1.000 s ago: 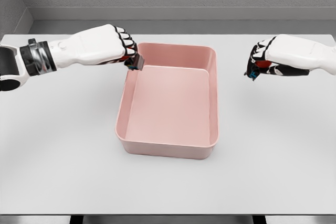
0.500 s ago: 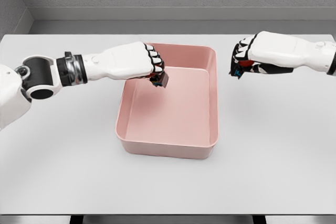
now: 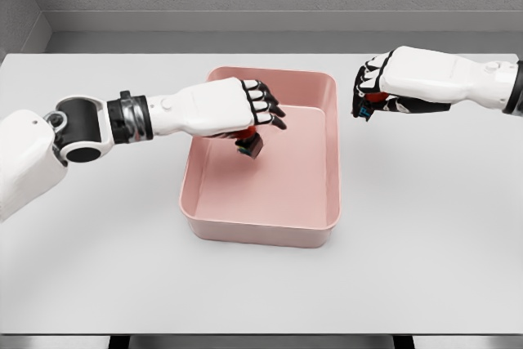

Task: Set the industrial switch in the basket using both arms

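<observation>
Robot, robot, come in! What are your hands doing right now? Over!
Left hand above the pink basket, fingers opening, dark switch just beneath it. Right hand curled around a small object beside the basket's right rim. Nothing blocking the basket.

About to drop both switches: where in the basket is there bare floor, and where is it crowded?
The basket floor is bare along its near wall and right side. It is crowded at the far left, where the left hand hangs with a switch. The right hand is outside the right rim.
</observation>
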Controlling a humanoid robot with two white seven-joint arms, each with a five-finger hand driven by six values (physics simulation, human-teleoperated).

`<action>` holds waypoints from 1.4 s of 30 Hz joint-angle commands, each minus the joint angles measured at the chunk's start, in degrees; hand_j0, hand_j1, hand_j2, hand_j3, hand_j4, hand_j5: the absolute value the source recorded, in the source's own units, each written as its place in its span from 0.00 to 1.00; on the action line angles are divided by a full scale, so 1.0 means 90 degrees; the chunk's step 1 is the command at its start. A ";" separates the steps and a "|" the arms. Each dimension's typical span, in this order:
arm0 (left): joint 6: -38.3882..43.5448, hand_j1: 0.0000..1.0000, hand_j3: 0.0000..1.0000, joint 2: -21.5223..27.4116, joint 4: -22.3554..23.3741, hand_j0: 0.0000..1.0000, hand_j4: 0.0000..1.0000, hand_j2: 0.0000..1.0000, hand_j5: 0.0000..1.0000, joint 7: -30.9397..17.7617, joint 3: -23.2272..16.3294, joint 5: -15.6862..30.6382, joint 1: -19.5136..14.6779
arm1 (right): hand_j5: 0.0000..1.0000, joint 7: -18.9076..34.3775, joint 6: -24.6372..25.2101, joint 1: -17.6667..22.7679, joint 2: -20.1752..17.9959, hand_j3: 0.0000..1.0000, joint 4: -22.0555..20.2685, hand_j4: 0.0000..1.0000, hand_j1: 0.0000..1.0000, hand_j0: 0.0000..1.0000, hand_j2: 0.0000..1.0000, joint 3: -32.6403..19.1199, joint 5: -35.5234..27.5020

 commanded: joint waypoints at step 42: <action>0.0004 1.00 1.00 0.3203 -0.1525 1.00 1.00 1.00 1.00 -0.0022 0.0609 0.1615 0.0488 | 1.00 0.0351 0.0012 -0.0313 0.1662 1.00 -0.0164 1.00 1.00 1.00 1.00 0.0295 -0.0034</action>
